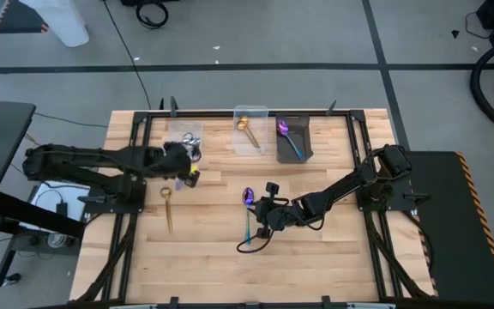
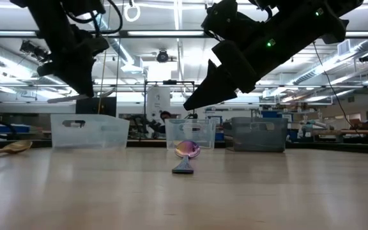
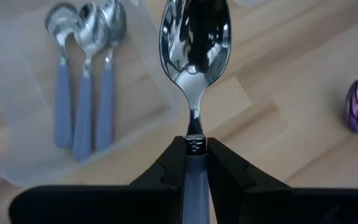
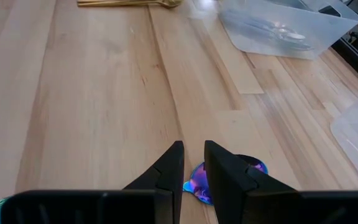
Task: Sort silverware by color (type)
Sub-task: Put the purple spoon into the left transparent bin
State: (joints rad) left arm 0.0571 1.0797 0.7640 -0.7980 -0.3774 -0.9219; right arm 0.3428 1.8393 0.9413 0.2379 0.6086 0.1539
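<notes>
My left gripper [image 1: 184, 160] is shut on a plain silver spoon [image 3: 194, 37] at the near edge of the left clear bin [image 1: 187, 137], which holds three silver spoons [image 3: 82, 81]. My right gripper [image 4: 193, 158] hangs above the bowl of an iridescent purple-blue spoon [image 4: 199, 182]. That spoon lies flat on the table [image 1: 247, 210], clear of the fingers in the low view [image 2: 185, 153]. The right fingers stand only a narrow gap apart and hold nothing. A gold spoon [image 1: 167, 206] lies flat on the table's left part. My left gripper pinches the silver spoon's handle [image 3: 195, 146], just behind the neck, between its two fingers. The fingers lie across the spoon, and the bowl [image 3: 194, 37] sticks out to one side. The spoon is lifted clear of the table.
Three bins stand in a row at the far edge: the left clear bin, a middle clear bin [image 1: 250, 129] with two gold spoons, and a dark bin [image 1: 292, 139] with iridescent spoons. Bare wood lies near the front edge [image 1: 316, 266].
</notes>
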